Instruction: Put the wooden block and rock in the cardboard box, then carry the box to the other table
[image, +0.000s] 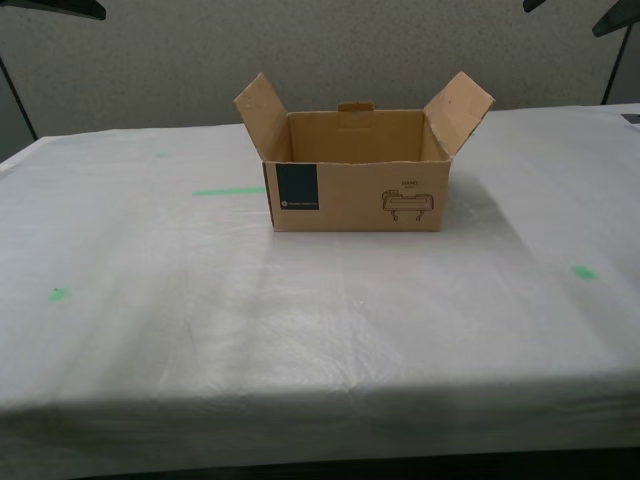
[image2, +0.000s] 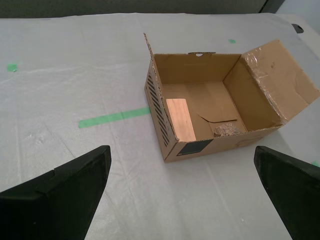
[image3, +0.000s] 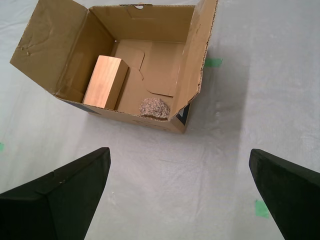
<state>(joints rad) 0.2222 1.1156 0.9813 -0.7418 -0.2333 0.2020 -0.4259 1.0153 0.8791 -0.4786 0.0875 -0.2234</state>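
Wrinkly white cloth table (image: 150, 330) with a green tape strip (image: 228, 191) toward the exterior view's left. Mid-table sits the corrugated cardboard box (image: 357, 195), flaps up, holding the smooth wooden block (image3: 105, 81) and the rough rock (image3: 154, 107). My first gripper (image3: 180, 192) and my second gripper (image2: 182, 192) hover spread wide, gripping nothing.

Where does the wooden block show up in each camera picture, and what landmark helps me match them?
Exterior view: not visible; the front wall of the cardboard box hides it.
Second wrist view: the wooden block lies on the box floor against a side wall.
First wrist view: the block stands inside beside the rock.
Shared landmark: the box's dark navy label.
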